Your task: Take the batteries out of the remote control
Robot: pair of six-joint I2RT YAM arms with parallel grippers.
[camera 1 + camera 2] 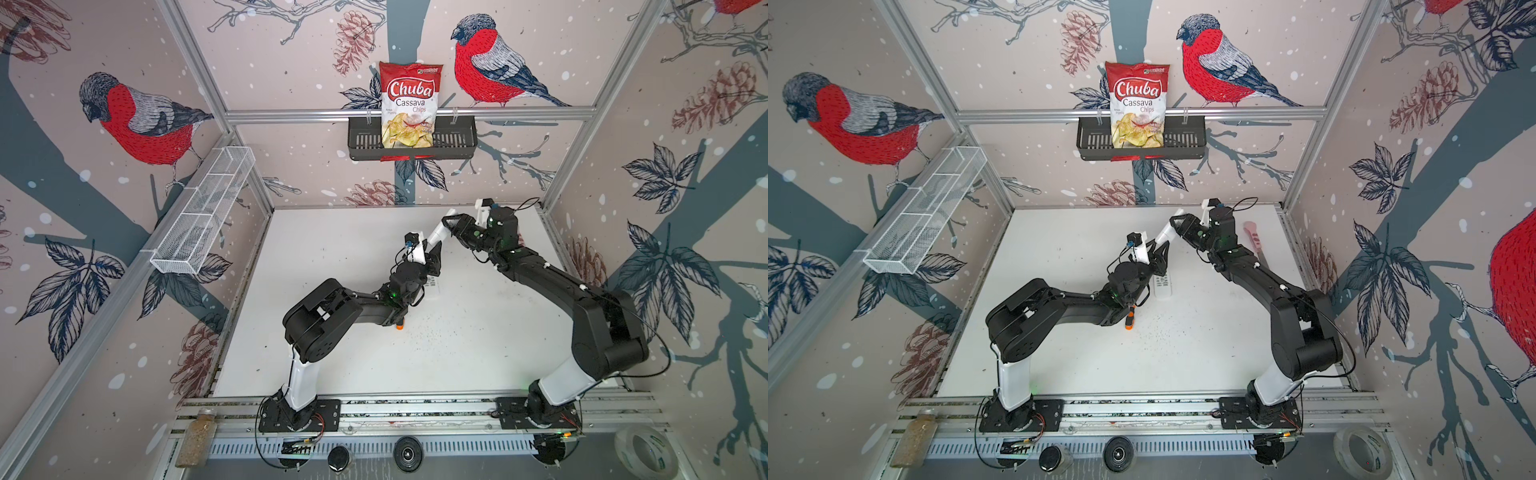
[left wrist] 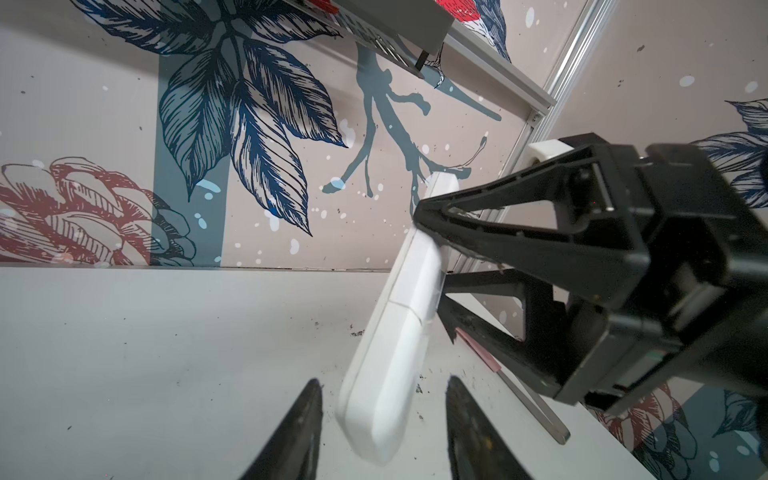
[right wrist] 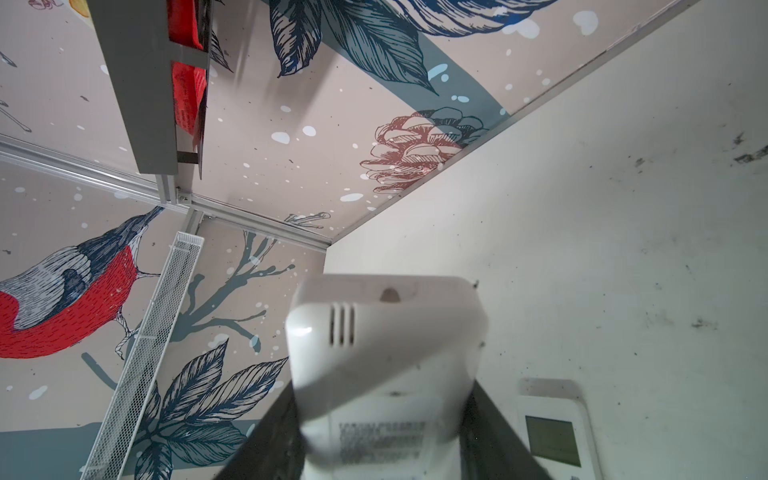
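Where the right gripper [image 2: 432, 249] has its fingers [image 2: 519, 245] across the remote control [image 2: 399, 332], they're clamped on the body toward its upper end, jaws partway in and stopped by the casing. The remote is held up off the table [image 1: 332, 332], tilted, with its lower end pointing down into the left gripper [image 2: 384, 380]. The left fingers [image 2: 303, 428] stand apart and straddle that lower end, with a thin gap showing each side, so no contact that I can see. The remote is a slim white plastic bar with rounded ends. A seam runs across its back about mid-length in the left wrist view. The right wrist view shows three short slots, a small notch and a block of print on it. The batteries don't show in any view, so I can't tell whether cells sit behind that back. The lower end is motion-blurred and the print is too soft to read. In both top views only a short white stretch of the remote shows between the two grippers. A second remote [image 1: 1163, 286] with a grey screen lies flat on the table below the left wrist, half covered by that arm. The screwdriver [image 1: 1129, 320] is on the table with its tip end under the left forearm. A pink-headed tool [image 1: 1252, 237] lies beside the right arm, with its handle end behind the arm.
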